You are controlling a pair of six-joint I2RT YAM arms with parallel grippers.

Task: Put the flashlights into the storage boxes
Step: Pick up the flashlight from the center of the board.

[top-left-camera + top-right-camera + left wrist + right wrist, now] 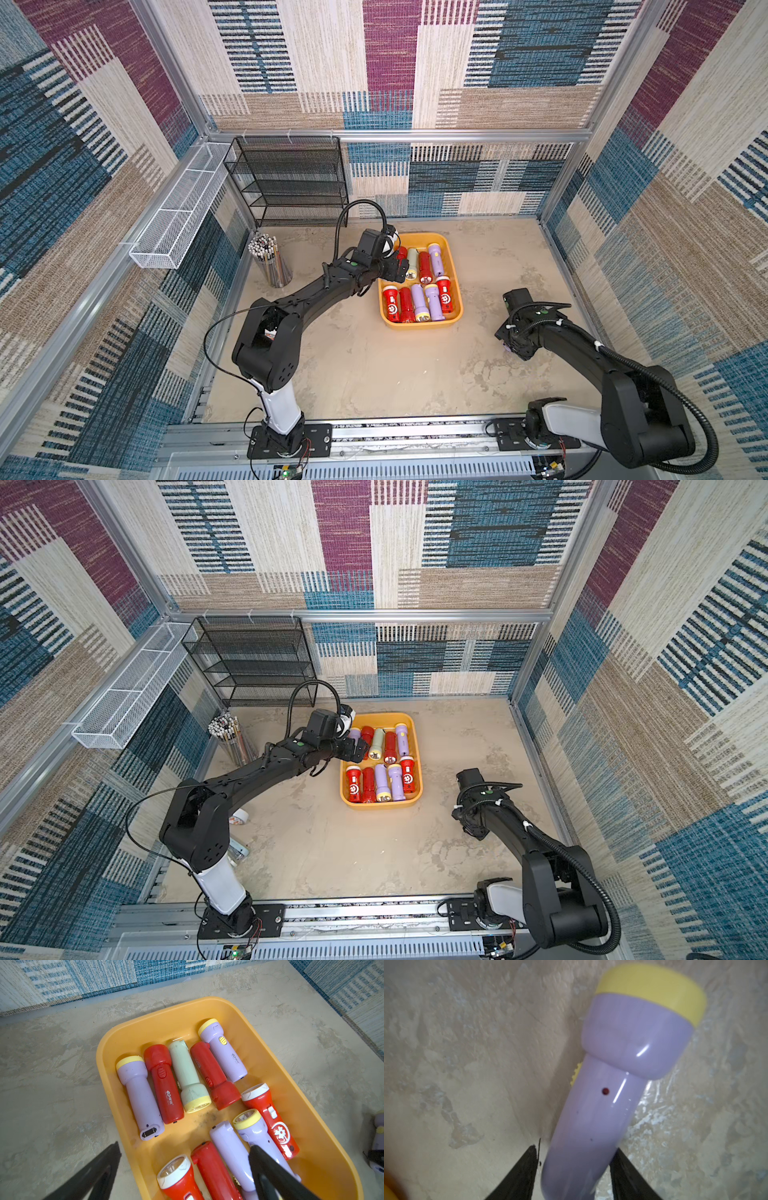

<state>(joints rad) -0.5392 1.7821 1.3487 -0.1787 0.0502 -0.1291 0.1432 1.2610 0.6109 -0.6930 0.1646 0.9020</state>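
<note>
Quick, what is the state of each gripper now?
Left gripper: open, holding nothing.
Right gripper: on both sides of the lilac flashlight; whether it grips firmly cannot be told.

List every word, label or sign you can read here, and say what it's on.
No text can be read.
Red flashlight: white brand print, too small to read.
Lilac flashlight: grey print, blurred.
White-headed red flashlight: white flower emblem in a ring, no letters.
</note>
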